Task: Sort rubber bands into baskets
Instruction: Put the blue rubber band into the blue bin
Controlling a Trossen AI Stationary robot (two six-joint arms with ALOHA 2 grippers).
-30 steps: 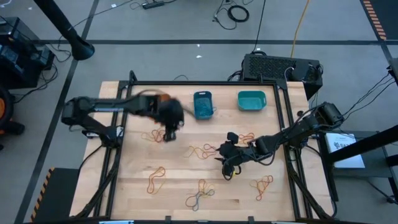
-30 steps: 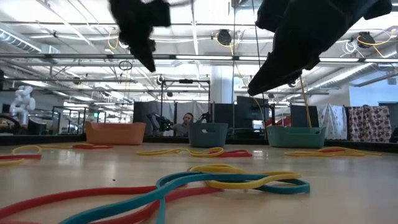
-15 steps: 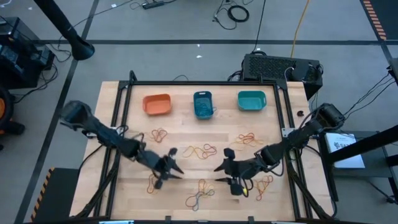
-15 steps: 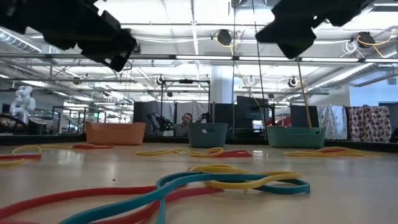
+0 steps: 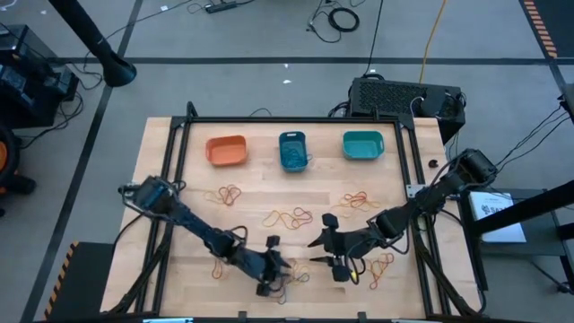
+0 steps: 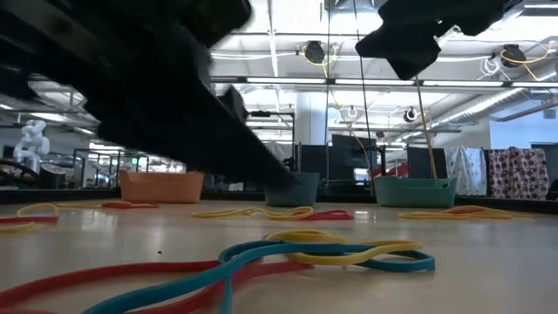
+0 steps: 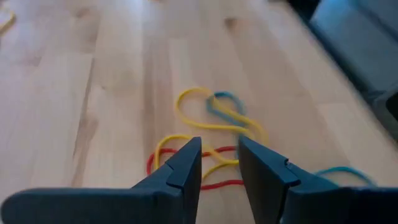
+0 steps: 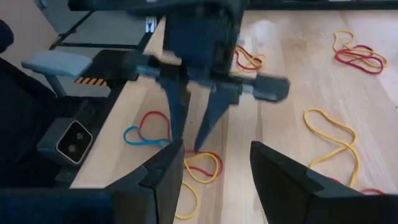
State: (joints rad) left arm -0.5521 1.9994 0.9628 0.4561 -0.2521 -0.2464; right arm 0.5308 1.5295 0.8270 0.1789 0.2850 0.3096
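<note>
left gripper: dark two-finger left gripper [image 5: 272, 269] low centre of the high view, fingers part-open with a narrow gap, nothing between them; in the left wrist view the tips [image 7: 217, 163] hang just above a tangle of thin yellow, red and blue rubber bands [image 7: 208, 134] on the light wooden table [image 5: 260, 202].
right gripper: dark two-finger right gripper [image 5: 336, 254] lower centre-right of the high view, fingers part-open, holding nothing; yellow loops [image 8: 333, 134] lie near it in the right wrist view.
change, left arm: a second ago it was up by the orange plastic basket [image 5: 226, 150], upper left of the table; half a second ago lower left; now far across at the bottom-centre cluster [image 5: 289, 280].
change, right arm: rose slightly and shifted a little toward the front since a second ago, unmoved in the last half second.
low view: left arm now fills the left half as a dark blur; right gripper [image 6: 410, 39] top right.
baskets: orange one, blue plastic basket [image 5: 293, 149] and teal plastic basket [image 5: 363, 144] in a row along the top of the table; contents too small to tell.
bands: scattered clusters mid-table and along the bottom; most still on the wood.
meaning: looks like the left arm finished a trip to the orange basket and is lining up the next pick; sorting is far from done.
risk: both grippers close together at the bottom centre, and the tangled colours may lift together.
</note>
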